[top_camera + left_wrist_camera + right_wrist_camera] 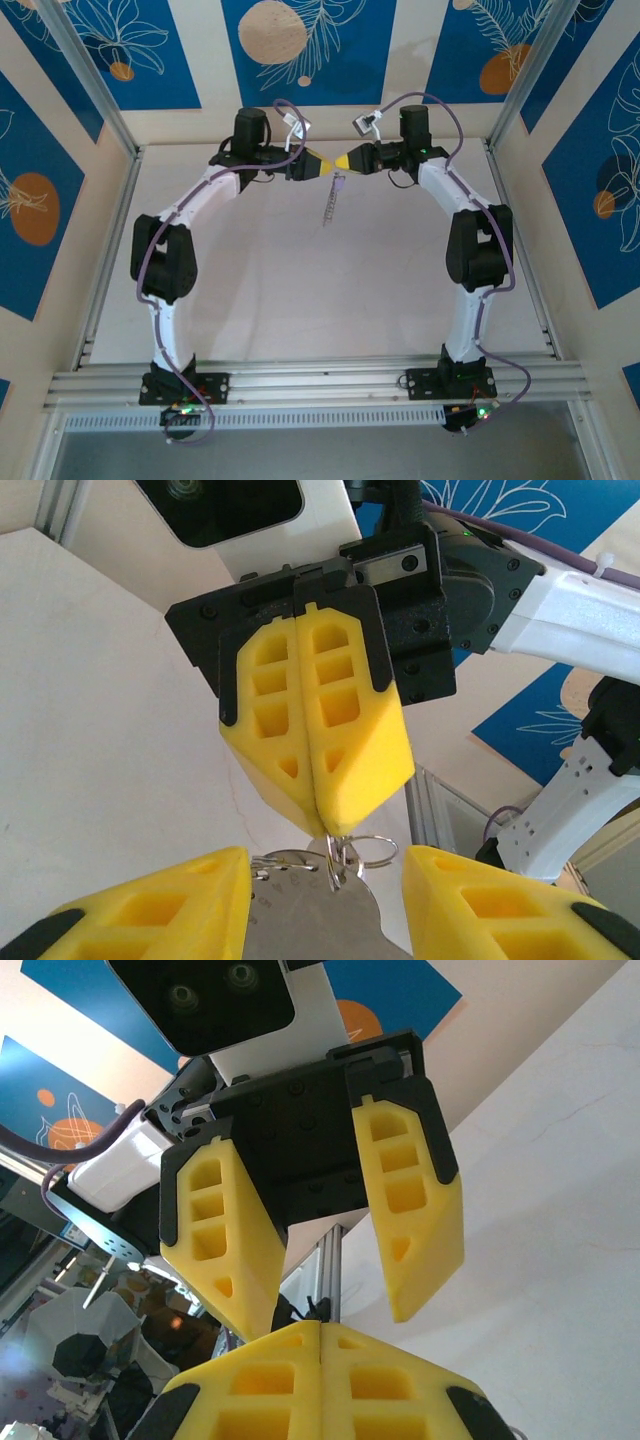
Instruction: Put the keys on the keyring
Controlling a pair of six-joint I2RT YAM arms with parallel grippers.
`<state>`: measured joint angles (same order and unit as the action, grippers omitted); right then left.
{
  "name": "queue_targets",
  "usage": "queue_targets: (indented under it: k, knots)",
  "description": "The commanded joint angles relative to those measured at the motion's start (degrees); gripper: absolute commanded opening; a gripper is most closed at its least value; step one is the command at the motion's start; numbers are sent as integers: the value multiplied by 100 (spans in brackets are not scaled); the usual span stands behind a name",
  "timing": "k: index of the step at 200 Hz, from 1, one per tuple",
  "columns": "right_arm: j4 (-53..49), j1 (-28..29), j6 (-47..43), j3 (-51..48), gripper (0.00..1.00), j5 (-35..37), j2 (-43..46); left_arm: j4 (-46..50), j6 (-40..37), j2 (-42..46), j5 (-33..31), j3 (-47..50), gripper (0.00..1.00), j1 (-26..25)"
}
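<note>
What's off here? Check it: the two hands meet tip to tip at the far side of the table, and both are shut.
Not both. The left hand is open, its fingers spread apart, as the right wrist view shows. The right hand is shut, pinching the keyring. The two do meet tip to tip at the far side of the table.

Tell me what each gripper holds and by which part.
The right gripper is shut on the keyring, pinching its wire loop; silver keys hang below. The left gripper is open, empty.
</note>
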<state>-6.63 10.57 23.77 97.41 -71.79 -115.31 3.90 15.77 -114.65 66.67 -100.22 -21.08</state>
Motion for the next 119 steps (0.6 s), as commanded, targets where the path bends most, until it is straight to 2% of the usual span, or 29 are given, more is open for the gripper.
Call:
queue_targets:
  k: [1,92,119]
  knots:
    - [109,42,61,118,0,-60,-36,-200,53,-98,276,-217,43,79]
    - [574,33,386,69,0,-19,-60,-924,607,-163,559,2,38,78]
    - [705,33,504,71,0,-11,-64,-994,647,-178,605,9,32,69]
